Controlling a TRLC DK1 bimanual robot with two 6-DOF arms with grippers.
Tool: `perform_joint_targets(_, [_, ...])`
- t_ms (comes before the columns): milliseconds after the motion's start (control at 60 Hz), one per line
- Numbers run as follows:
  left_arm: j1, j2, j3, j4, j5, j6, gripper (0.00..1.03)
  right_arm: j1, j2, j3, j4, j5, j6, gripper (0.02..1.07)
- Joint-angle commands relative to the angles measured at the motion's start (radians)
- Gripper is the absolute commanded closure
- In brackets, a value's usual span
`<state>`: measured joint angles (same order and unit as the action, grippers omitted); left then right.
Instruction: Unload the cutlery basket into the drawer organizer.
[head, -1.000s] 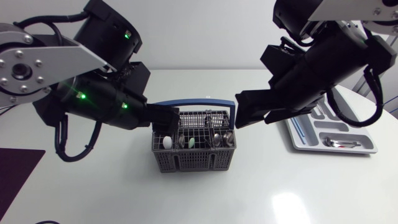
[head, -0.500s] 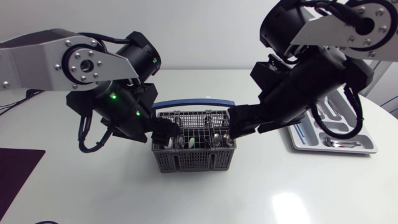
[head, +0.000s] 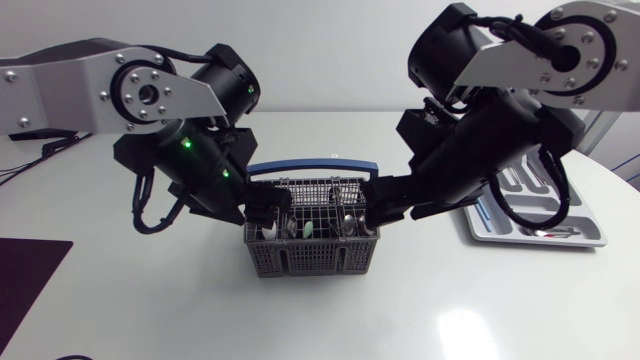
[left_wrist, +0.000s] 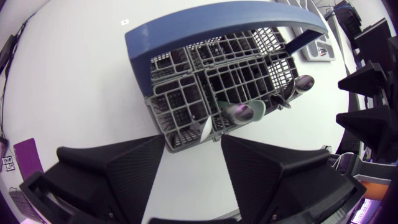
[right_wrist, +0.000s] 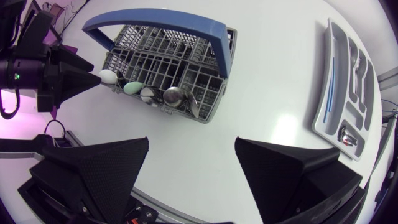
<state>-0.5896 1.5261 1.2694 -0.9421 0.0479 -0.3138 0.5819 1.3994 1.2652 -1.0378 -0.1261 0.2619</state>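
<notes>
Table (head: 420, 310) of white bears everything. Our left gripper (left_wrist: 193, 148) hangs with its fingers spread and empty at one end of the cutlery basket (head: 312, 250). Our right gripper (right_wrist: 191, 146), likewise released, hangs at the other end. We see the drawer organizer (head: 535, 215) lying well apart on our right. The cutlery basket stands mid-table with spoons (right_wrist: 174, 94) upright inside.

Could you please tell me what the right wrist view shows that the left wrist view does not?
Only the right wrist view shows the organizer whole, with a utensil in its end compartment. Only the left wrist view shows the gap of the open left pincer, with the near end of the basket just ahead of its fingertips. Both show the basket, its blue handle and the spoons standing in it.
</notes>
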Motion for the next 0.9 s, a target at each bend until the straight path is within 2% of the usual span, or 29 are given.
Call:
perform_joint_targets(0, [0.005, 0.023, 0.035, 0.002, 0.012, 0.016, 0.43, 0.004, 0.015, -0.033, 0.013, 0.009, 0.014, 0.07])
perform_joint_targets(367, [0.008, 0.071, 0.048, 0.025, 0.027, 0.030, 0.49, -0.001, 0.021, -0.052, 0.033, 0.017, 0.007, 0.07])
perform_joint_targets(433, [0.008, 0.072, 0.048, 0.026, 0.030, 0.035, 0.56, -0.002, 0.021, -0.058, 0.039, 0.017, 0.005, 0.07])
perform_joint_targets(533, [0.010, 0.075, 0.050, 0.032, 0.030, 0.039, 0.61, -0.002, 0.021, -0.067, 0.045, 0.017, 0.003, 0.07])
perform_joint_targets(883, [0.016, 0.082, 0.042, 0.040, 0.081, 0.073, 0.68, -0.005, 0.030, -0.089, 0.076, 0.017, -0.010, 0.07])
